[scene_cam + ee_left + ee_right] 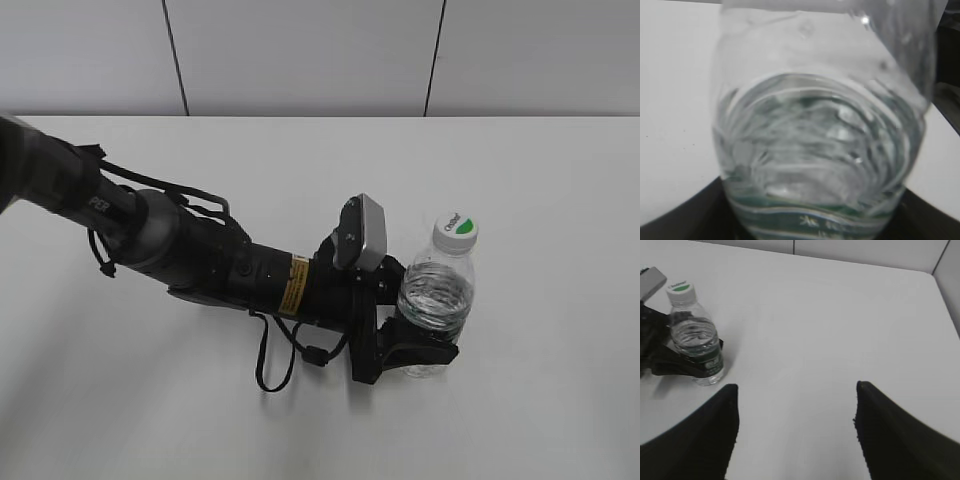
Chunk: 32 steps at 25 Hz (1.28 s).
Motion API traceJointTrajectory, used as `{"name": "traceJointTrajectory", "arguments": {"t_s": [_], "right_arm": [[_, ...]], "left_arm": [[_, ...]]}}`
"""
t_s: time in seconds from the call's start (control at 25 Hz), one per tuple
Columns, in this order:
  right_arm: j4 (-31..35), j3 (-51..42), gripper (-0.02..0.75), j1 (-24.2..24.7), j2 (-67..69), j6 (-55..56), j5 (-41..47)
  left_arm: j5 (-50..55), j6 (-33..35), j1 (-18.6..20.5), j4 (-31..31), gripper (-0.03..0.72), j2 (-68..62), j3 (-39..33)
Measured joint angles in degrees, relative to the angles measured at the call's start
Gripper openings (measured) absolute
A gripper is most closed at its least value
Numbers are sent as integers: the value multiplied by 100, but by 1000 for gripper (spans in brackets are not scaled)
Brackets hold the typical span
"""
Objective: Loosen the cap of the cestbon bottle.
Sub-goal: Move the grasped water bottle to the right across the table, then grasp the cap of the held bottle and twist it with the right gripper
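My left gripper is clamping the cestbon bottle low on its body, black fingers wrapping it at the green label band, and the bottle is standing upright on the white table. From the left wrist camera the clear ribbed wall is filling nearly the whole picture, blurred, with a strip of green label and white lettering at the bottom edge. The cap is sitting on top of the bottle, white with its green half-circle facing up, and nothing is touching it. The left arm is reaching in from the left, lying low across the table, its wrist camera just beside the bottle's shoulder.

My right gripper is hanging spread wide with nothing between its fingers, well apart from the bottle, which I'm seeing off at the far left of the right wrist camera.
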State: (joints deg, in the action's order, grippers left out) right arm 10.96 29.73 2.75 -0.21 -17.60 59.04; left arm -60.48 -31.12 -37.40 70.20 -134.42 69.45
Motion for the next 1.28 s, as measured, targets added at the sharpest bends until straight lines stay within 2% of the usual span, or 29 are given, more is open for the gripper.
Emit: {"name": "traceJointTrajectory", "arguments": {"t_s": [0.28, 0.56, 0.96, 1.28], "right_arm": [[1319, 367, 552, -6, 1461, -73, -299], [2584, 840, 552, -47, 2971, -816, -385], [2701, 2177, 552, -499, 5338, -908, 75], [2724, 2915, 552, -528, 6261, -777, 296]], "left_arm": [[65, 66, 0, -145, 505, 0, 0], [72, 77, 0, -184, 505, 0, 0], [109, 88, 0, -363, 505, -13, 0], [2, 135, 0, -526, 504, -84, 0]]}}
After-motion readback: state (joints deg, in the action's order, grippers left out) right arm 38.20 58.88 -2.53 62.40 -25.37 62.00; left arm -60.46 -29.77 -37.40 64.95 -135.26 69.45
